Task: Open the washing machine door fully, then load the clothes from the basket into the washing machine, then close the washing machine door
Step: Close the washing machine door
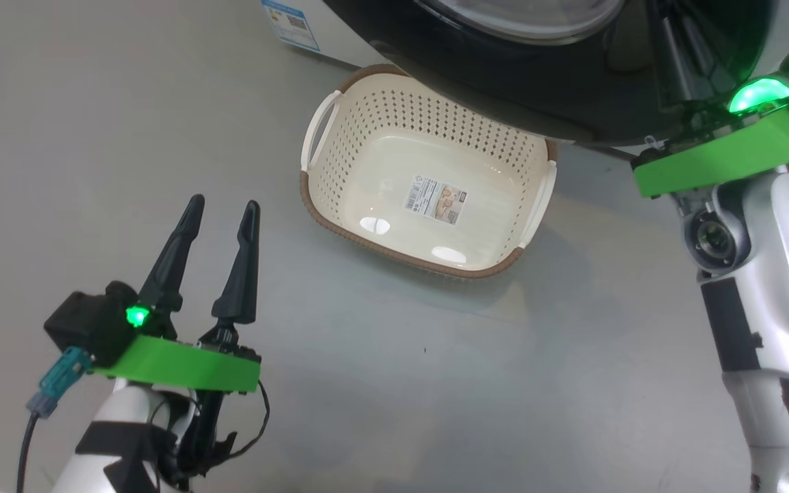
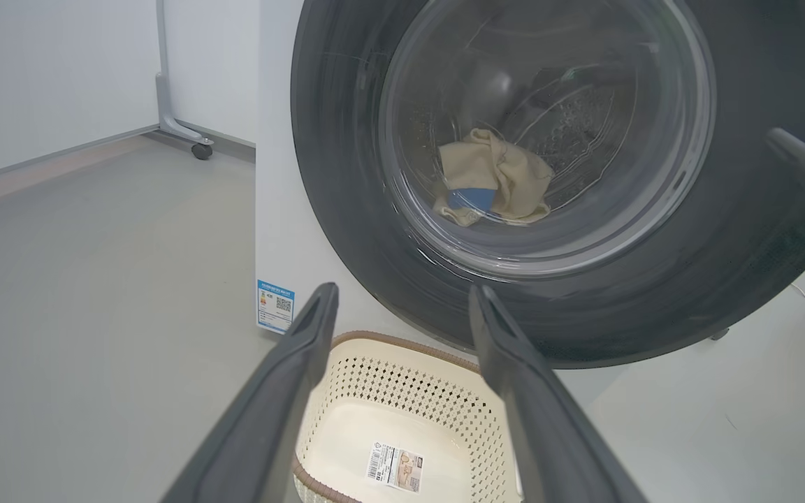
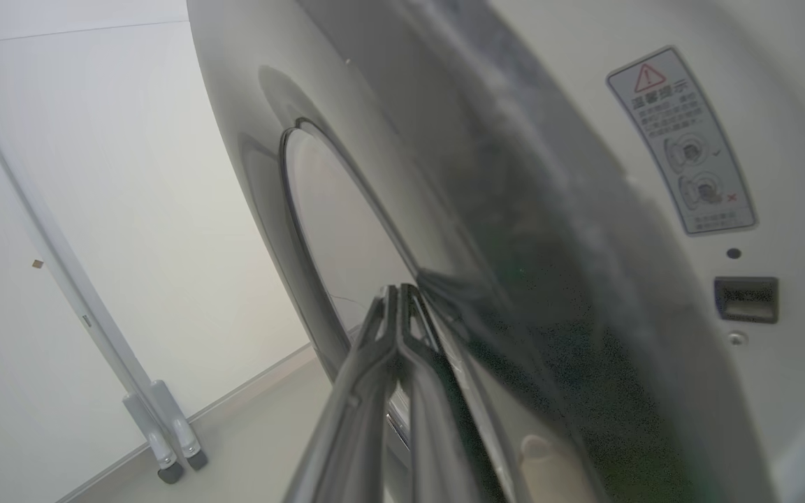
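The big white front-loading washing machine (image 2: 273, 209) stands on the grey floor (image 1: 435, 383). Its large round door (image 2: 654, 307), with a wide glossy black rim and a bulging clear glass centre, hangs across the opening but looks not yet latched. From the head view the rim overhangs the far edge of the basket. In the right wrist view the small dark latch recess (image 3: 745, 299) in the white front panel lies uncovered beside the door's edge, below a grey warning sticker (image 3: 682, 140). The small cream perforated plastic basket (image 1: 435, 113), brown-rimmed with white side handles, sits on the floor just in front of the machine, with nothing in it but its label. The pale yellow clothes (image 2: 497, 175) with blue trim lie in the steel drum, seen through the glass. So loading appears done, and closing the door is the step in hand. The right gripper (image 3: 399, 290) has its two dark fingers pressed together with nothing between them. It lies along the door's glossy outer face near the latch side, though I cannot tell whether the tips touch it. The machine front lies beyond the door from this gripper, so a push straight through the door toward the recess should seat it. The left gripper (image 1: 223, 205) has its fingers spread and bare, high over the floor beside the basket and well away from the door, so the right arm is the nearer one.
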Motion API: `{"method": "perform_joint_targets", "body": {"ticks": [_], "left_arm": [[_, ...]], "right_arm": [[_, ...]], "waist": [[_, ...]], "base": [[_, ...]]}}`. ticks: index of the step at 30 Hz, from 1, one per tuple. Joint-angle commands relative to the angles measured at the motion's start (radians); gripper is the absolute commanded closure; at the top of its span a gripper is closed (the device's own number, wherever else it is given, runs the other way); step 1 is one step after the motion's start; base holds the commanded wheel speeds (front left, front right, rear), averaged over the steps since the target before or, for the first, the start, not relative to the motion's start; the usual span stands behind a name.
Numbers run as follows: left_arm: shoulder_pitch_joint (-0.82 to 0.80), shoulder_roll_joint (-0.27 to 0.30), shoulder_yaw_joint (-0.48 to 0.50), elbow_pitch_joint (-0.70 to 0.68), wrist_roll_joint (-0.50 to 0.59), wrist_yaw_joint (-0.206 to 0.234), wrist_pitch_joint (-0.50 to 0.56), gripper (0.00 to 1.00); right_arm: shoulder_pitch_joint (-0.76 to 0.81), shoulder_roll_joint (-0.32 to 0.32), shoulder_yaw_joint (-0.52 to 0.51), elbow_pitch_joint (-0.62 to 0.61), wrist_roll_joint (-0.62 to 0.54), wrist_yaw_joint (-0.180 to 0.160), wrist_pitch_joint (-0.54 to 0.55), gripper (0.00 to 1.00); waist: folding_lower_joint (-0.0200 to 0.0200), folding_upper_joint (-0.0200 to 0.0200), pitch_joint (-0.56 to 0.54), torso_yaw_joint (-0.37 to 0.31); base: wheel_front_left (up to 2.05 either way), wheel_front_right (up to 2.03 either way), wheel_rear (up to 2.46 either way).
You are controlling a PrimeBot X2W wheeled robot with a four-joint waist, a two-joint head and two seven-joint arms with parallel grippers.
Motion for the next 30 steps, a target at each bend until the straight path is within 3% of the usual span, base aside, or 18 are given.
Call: {"method": "perform_joint_targets", "body": {"ticks": [1,30], "left_arm": [[-0.026,0.018,0.034,-0.033,-0.01,0.0,-0.007,0.0],[-0.103,0.006,-0.002,-0.048,-0.022,0.0,-0.007,0.0]], "right_arm": [[-0.038,0.001,-0.001,-0.028,-0.003,0.002,-0.005,1.0],[-0.233,-0.021,-0.24,-0.035,-0.017,0.002,-0.005,1.0]], "waist": [[0.0,0.0,0.008,0.006],[0.0,0.0,0.125,0.055]], "base": [[0.0,0.0,0.0],[0.0,0.0,0.0]]}}
